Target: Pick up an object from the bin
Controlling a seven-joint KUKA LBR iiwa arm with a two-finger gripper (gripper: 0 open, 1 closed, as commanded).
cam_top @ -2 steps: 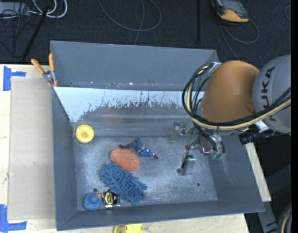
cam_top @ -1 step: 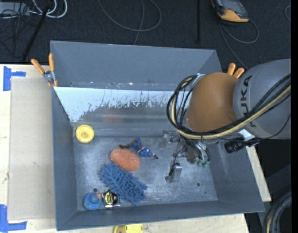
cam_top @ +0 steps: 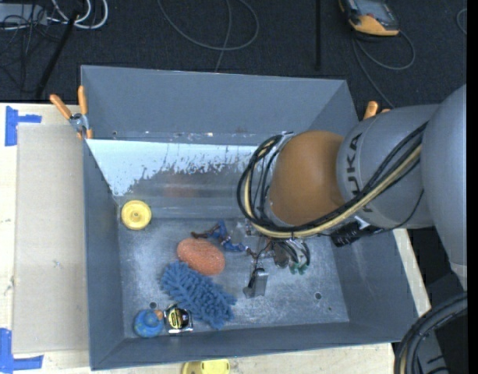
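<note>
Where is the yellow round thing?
The yellow round thing lies on the bin floor at the view's left, alone, up and left of the orange oval lump.

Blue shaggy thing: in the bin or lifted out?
In the bin. The blue shaggy thing lies on its floor, left of the gripper, beside the orange oval thing.

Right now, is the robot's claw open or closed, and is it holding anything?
Gripper: cannot be told whether open or closed; it hangs beside the orange lump.
</note>
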